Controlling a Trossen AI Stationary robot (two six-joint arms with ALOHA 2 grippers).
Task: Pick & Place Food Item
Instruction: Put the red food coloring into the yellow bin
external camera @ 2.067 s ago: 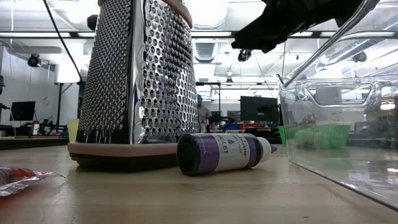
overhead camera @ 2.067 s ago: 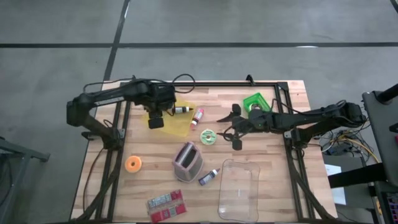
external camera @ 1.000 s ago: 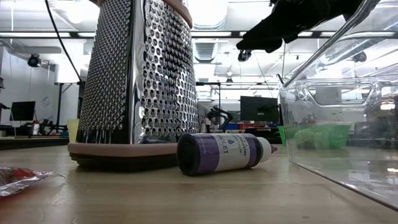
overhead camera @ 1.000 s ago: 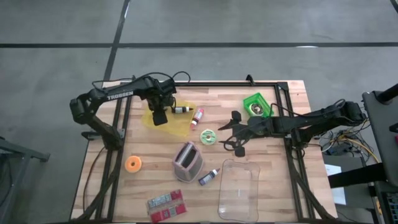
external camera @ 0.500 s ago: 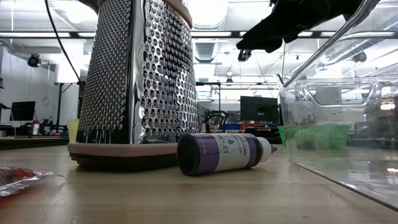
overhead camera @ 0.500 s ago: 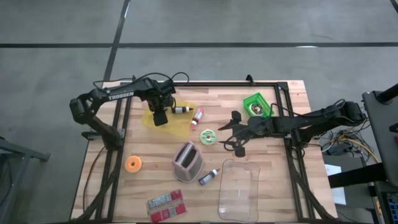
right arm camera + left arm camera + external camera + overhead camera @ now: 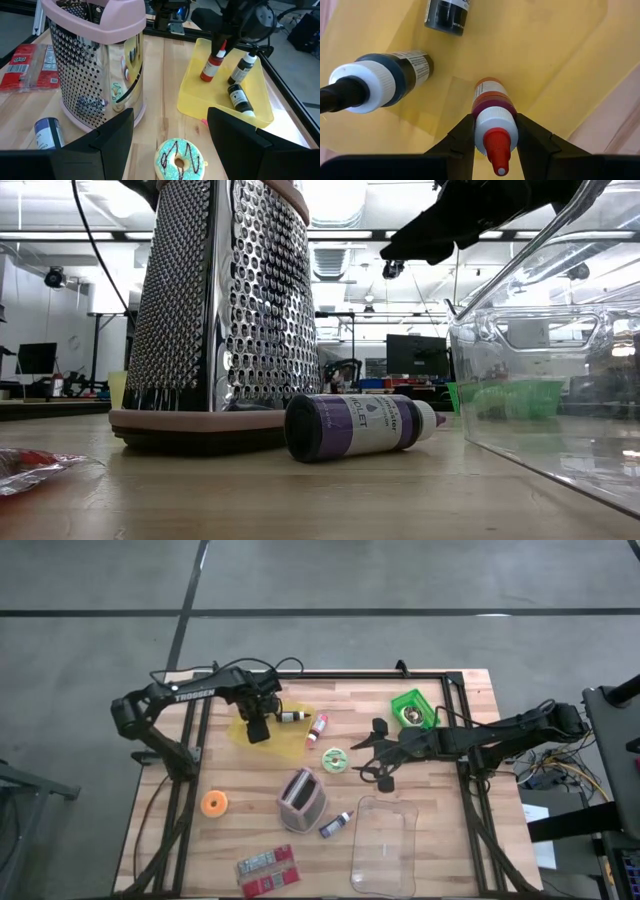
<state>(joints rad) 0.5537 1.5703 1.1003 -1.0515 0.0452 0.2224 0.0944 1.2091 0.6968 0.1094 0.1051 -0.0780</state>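
A green-frosted donut lies on the wooden table; it also shows in the right wrist view. My right gripper is open just to the donut's right, its fingers spread above it and touching nothing. My left gripper is over the yellow tray, shut on a red bottle with a white collar and a red tip. The right wrist view shows this bottle tilted in the tray. My left gripper pinches the red bottle's white collar, just under the red tip, between its two fingers. The fingers come from above, pointing down. The bottle hangs tilted below them with its base low in the yellow tray; whether it rests there I cannot tell.
Two dark bottles lie or stand in the tray beside the red one. A metal grater, a purple bottle and a clear container stand nearer. A green bin, an orange ring and a red packet lie around.
In the last second nothing has visibly changed. Two seconds ago my right gripper stood a little farther back; it has come toward the table's near edge, beside the donut.
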